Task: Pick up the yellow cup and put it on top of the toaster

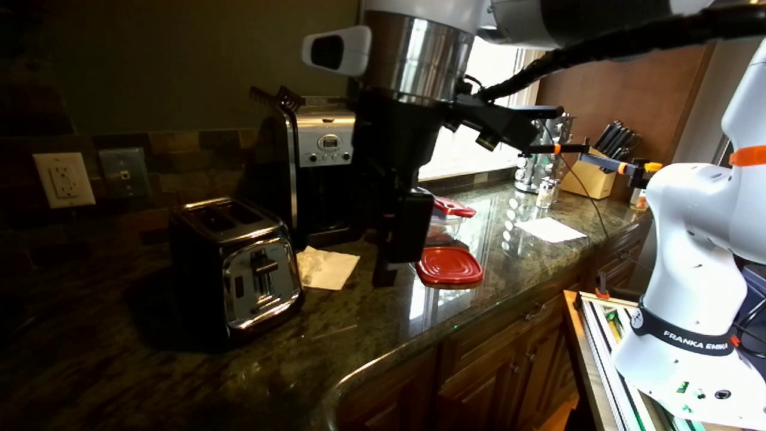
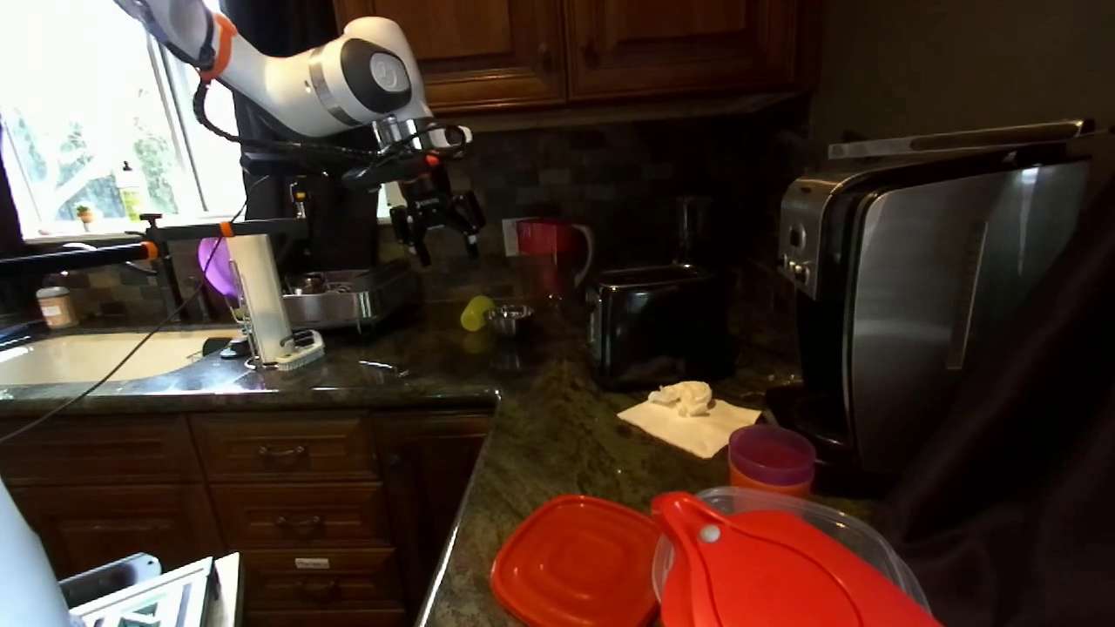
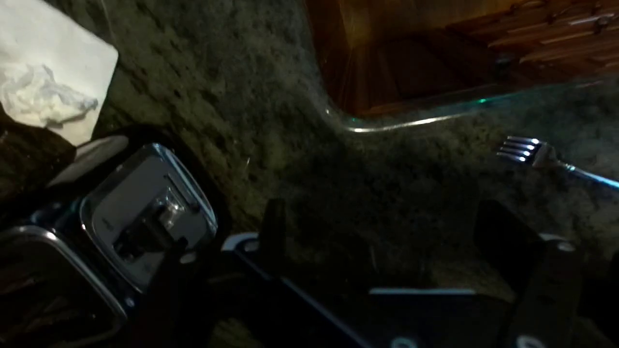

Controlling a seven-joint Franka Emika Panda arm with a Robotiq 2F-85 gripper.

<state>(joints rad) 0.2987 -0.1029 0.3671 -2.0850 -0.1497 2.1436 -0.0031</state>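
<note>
Red lid [image 2: 575,557] near on the counter [image 2: 540,435], then napkin [image 2: 701,435] with crumpled tissue [image 2: 685,398], then toaster [image 2: 658,340], farther back gripper [image 2: 449,251] in the air, jaws spread wide, yellow cup [image 2: 476,313] tilted on the counter beside metal bowl [image 2: 510,326], red pitcher [image 2: 545,257] behind

"So, what colour are you?"

"White, mostly: my arm [image 1: 688,251] is smooth, with an orange band [image 1: 748,156] round it and FRANKA EMIKA printed on a black collar [image 1: 688,341] at my base [image 1: 694,374]."

"And further along?"

"I have a polished metal ring [image 1: 413,57], a ribbed black cable [image 1: 628,43], and a dark cap [image 2: 355,70] wearing a round grey badge [image 2: 389,72]."

"Your gripper [image 2: 449,252]?"

"Black. My fingers [image 3: 503,237] are blocky, with a pale round fitting [image 3: 565,246] beside one."
</note>
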